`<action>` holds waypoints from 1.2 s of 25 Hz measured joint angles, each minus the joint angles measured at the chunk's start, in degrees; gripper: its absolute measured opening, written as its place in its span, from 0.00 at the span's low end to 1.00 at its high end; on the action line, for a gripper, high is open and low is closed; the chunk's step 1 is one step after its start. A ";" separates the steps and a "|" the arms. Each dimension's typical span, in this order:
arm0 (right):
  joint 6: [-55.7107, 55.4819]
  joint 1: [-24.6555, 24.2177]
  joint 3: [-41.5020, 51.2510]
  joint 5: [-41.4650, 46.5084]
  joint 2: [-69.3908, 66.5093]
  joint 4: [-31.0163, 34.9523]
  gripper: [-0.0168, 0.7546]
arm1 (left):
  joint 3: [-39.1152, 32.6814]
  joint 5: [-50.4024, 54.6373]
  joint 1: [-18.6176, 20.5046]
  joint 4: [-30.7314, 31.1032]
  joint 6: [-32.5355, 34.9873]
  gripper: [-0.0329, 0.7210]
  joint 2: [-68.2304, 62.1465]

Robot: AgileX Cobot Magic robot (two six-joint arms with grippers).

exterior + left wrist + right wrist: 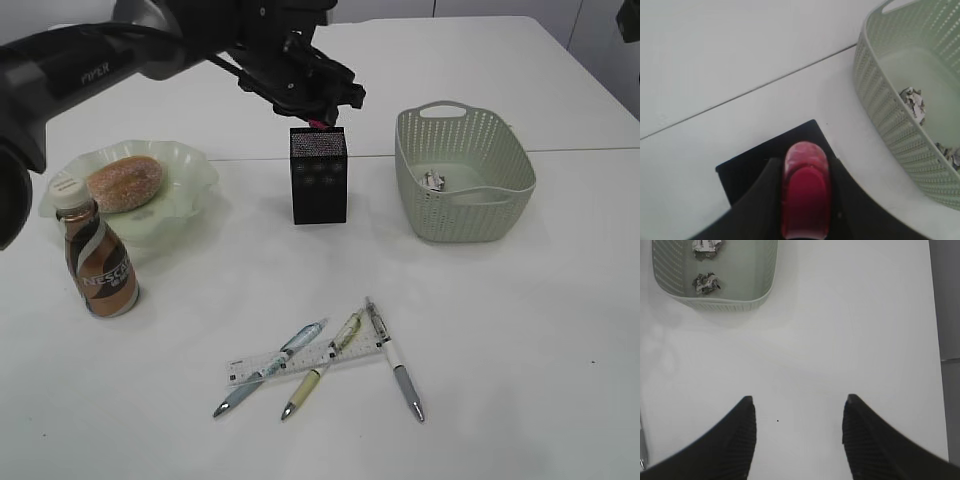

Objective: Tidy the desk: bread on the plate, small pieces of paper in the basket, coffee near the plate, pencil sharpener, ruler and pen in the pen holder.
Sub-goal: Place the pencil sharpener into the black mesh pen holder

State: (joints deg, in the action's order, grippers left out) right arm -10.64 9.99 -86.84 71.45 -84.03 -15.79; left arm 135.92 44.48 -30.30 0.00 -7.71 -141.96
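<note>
My left gripper [318,112] is shut on a red pencil sharpener [805,187] and holds it right above the open top of the black pen holder [319,175], which also shows in the left wrist view [752,167]. A round bread [124,183] lies on the pale green plate [190,165]. The coffee bottle [97,262] stands beside the plate. A clear ruler [300,361] and three pens [395,358] lie at the table's front. Crumpled paper pieces [705,282] lie in the green basket [462,175]. My right gripper [799,410] is open and empty above bare table.
The basket [890,120] stands just right of the pen holder. The table is white with a seam line running across behind the holder.
</note>
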 joint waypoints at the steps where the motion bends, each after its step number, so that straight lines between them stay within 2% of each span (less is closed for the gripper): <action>1: 0.00 0.00 0.00 0.00 0.00 0.00 0.55 | 0.00 -0.52 0.00 0.00 0.00 0.26 -0.46; 9: 0.00 0.00 0.00 0.00 0.00 0.00 0.55 | 0.00 -1.22 0.00 0.00 0.00 0.27 -2.38; 21: 0.00 0.00 0.00 0.00 0.00 -0.22 0.55 | 0.00 -1.22 0.00 0.00 0.00 0.36 -2.72; 30: 0.00 0.00 0.00 0.00 0.00 -0.22 0.55 | 0.00 -0.87 0.00 0.00 0.00 0.37 -2.72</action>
State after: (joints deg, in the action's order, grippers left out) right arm -10.64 9.99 -86.84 71.45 -84.03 -16.01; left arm 135.92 43.61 -30.30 0.00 -7.71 -144.68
